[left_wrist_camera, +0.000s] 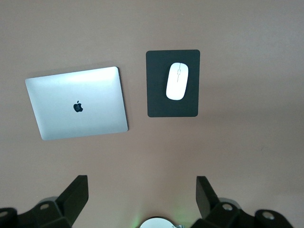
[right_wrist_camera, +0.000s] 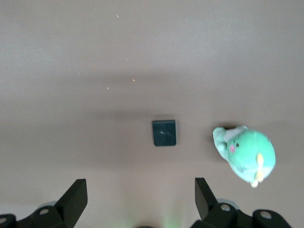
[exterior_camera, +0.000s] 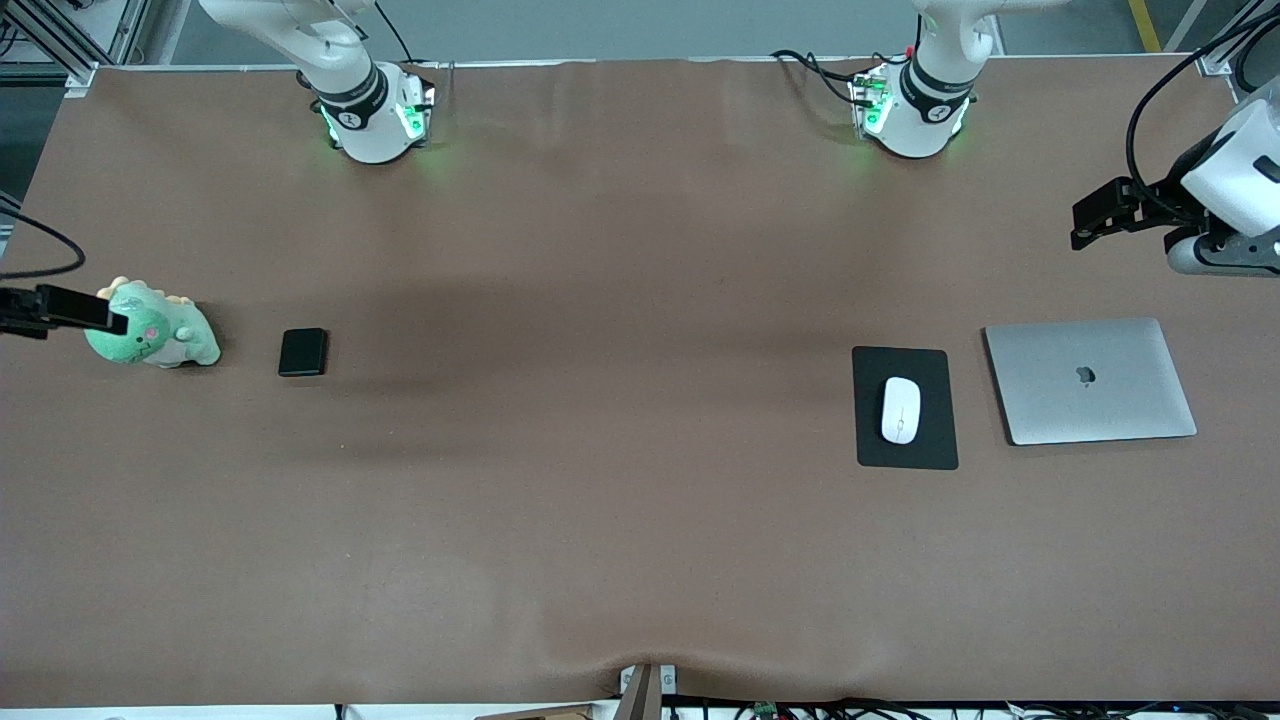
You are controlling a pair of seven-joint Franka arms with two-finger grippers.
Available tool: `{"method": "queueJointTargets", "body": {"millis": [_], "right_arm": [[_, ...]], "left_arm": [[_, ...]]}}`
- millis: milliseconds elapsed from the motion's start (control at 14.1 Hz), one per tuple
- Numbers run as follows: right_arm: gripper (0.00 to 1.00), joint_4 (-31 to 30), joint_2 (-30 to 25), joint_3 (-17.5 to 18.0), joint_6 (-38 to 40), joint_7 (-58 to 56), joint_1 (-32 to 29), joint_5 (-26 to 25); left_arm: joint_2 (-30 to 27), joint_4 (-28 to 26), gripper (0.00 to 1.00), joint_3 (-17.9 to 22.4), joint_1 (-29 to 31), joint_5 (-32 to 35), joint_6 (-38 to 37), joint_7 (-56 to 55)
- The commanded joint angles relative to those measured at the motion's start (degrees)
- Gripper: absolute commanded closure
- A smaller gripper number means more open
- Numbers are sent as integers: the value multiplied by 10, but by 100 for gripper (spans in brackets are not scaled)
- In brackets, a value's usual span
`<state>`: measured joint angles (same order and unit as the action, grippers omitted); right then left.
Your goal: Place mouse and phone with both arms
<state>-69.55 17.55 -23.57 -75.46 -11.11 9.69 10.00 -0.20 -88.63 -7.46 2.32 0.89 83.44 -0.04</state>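
Observation:
The white mouse (exterior_camera: 900,409) lies on a black mouse pad (exterior_camera: 930,445) toward the left arm's end of the table. It also shows in the left wrist view (left_wrist_camera: 177,81). The small black phone (exterior_camera: 303,352) lies flat toward the right arm's end and shows in the right wrist view (right_wrist_camera: 164,133). My left gripper (exterior_camera: 1095,215) is up in the air over the left arm's end of the table, open and empty (left_wrist_camera: 141,190). My right gripper (exterior_camera: 100,312) is up in the air over the right arm's end, by the plush toy, open and empty (right_wrist_camera: 140,192).
A closed silver laptop (exterior_camera: 1090,380) lies beside the mouse pad, toward the left arm's end (left_wrist_camera: 76,102). A green plush dinosaur (exterior_camera: 152,328) sits beside the phone at the right arm's end (right_wrist_camera: 247,154). Brown table (exterior_camera: 600,450) lies between them.

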Motion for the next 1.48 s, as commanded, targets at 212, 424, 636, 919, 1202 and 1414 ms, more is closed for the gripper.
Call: {"method": "queueJointTargets", "body": {"millis": [212, 424, 636, 919, 1202, 1414], "right_arm": [[0, -28, -65, 64, 18, 20, -54, -39], [0, -45, -98, 157, 19, 25, -121, -67], [0, -121, -152, 174, 4, 36, -122, -75], [0, -147, -168, 185, -6, 36, -119, -92], [0, -147, -168, 186, -18, 36, -115, -93], [0, -208, -210, 186, -48, 36, -109, -93]], "left_arm": [[6, 13, 0, -4, 2, 7, -1, 12], [7, 13, 0, -4, 2, 6, -1, 11], [11, 13, 0, -4, 4, 5, 0, 11], [19, 13, 0, -3, 7, 3, 0, 11], [20, 13, 0, -1, 8, 0, 0, 12], [20, 13, 0, 0, 8, 0, 0, 11]]}}
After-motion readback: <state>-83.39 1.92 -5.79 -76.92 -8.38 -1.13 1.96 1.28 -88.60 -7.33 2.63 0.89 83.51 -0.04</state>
